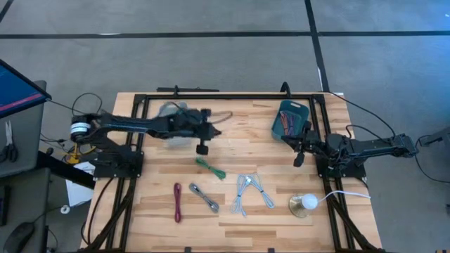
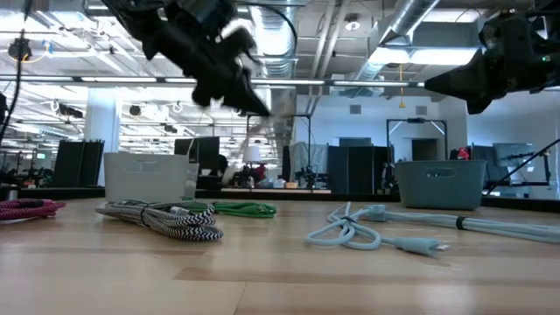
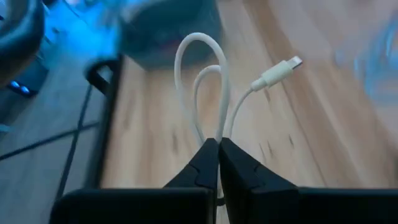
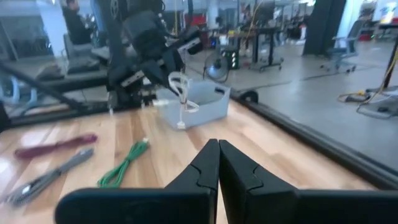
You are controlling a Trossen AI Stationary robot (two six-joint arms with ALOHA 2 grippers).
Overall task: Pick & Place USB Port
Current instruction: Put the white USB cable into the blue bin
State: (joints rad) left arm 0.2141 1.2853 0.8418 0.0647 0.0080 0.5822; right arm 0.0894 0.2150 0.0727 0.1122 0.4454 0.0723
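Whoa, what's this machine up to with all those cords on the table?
The left end effector is shut on a white cable, holding it up in the air near the grey bin. The right end effector waits shut and empty beside the teal bin. Green, red, striped and pale blue cables lie on the table.

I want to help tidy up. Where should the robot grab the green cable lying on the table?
Grab the green cable around its middle, coming straight down from above. It lies flat in a narrow bundle with bare wood on both sides, so an open tool could probably straddle it.
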